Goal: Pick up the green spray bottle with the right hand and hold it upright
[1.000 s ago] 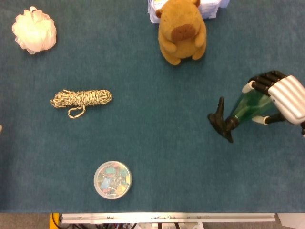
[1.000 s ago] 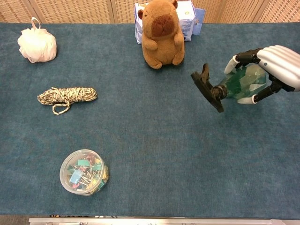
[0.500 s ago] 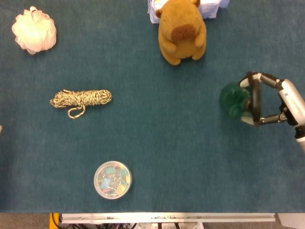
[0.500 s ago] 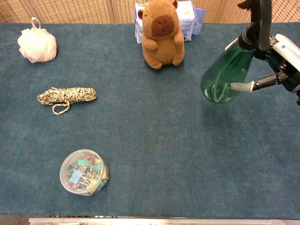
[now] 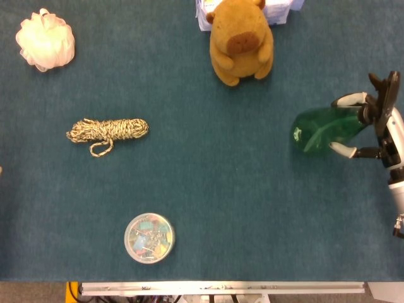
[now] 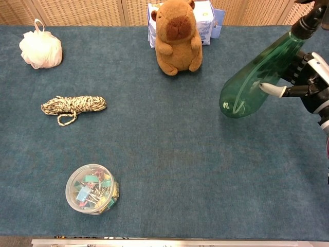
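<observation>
My right hand [image 6: 303,77] [image 5: 379,132] grips the green spray bottle [image 6: 257,77] [image 5: 325,129] near its neck, at the table's right side. The bottle is lifted off the blue tabletop and tilted, its round base pointing down and to the left, its black spray head [image 6: 311,15] [image 5: 384,95] up at the right. White fingertips [image 6: 270,89] wrap around the bottle's upper body. My left hand appears in neither view.
A brown plush capybara [image 5: 241,41] sits at the back centre before a white-blue box [image 6: 205,15]. A white bath pouf [image 5: 45,40] lies far left, a coiled rope [image 5: 108,131] mid-left, and a clear tub of clips [image 5: 149,238] near the front edge.
The bottle swung from lying with its spray head pointing left to raised with its head up. In the last half second it tipped further right, base swinging out left.
</observation>
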### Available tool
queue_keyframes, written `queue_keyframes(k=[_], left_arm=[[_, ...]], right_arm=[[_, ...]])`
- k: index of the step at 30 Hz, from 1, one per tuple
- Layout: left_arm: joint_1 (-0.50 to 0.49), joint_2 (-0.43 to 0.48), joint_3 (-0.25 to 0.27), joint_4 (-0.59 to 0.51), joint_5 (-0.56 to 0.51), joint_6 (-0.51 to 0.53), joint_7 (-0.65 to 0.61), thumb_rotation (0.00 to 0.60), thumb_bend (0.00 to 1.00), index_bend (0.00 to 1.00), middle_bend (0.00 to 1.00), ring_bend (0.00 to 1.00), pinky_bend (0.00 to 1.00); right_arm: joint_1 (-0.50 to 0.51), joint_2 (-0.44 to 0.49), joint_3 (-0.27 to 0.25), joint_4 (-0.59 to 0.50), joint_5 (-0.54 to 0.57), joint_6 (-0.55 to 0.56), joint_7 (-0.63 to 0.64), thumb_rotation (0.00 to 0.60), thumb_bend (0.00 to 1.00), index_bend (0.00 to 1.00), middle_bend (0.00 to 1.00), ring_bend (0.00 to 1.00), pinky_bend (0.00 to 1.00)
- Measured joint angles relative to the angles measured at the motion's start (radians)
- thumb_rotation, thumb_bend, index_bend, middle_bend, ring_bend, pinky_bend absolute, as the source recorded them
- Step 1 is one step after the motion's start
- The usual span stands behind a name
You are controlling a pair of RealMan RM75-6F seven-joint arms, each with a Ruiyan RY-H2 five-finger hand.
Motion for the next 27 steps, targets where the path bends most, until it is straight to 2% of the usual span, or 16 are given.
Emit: queue_keyframes(k=[13,20,23,27], left_arm=[[0.000,0.000,0.001,-0.001,-0.002,-0.002,0.006,0.600,0.04,0.56,0.47,0.24,0.29],[0.001,0.000,-0.001,0.000,-0.005,0.000,0.005,0.600,0.04,0.55,0.47,0.24,0.29],[0.000,0.000,0.000,0.000,-0.004,-0.001,0.006,0.600,0.04,0.55,0.47,0.24,0.29],[0.001,-0.001,0.000,-0.001,-0.003,-0.001,0.008,0.600,0.04,0.55,0.47,0.24,0.29]], right_arm=[[-0.009,-0.033,0.001,0.068,-0.003,-0.052,0.025,0.600,0.00,0.46,0.46,0.38,0.42],[-0.005,-0.037,-0.017,0.105,-0.033,-0.078,0.052,0.600,0.00,0.45,0.34,0.27,0.37],[-0.003,-0.038,-0.028,0.123,-0.052,-0.082,0.064,0.600,0.00,0.36,0.26,0.21,0.32],[-0.002,-0.040,-0.041,0.148,-0.081,-0.074,0.073,0.600,0.00,0.17,0.15,0.14,0.27]])
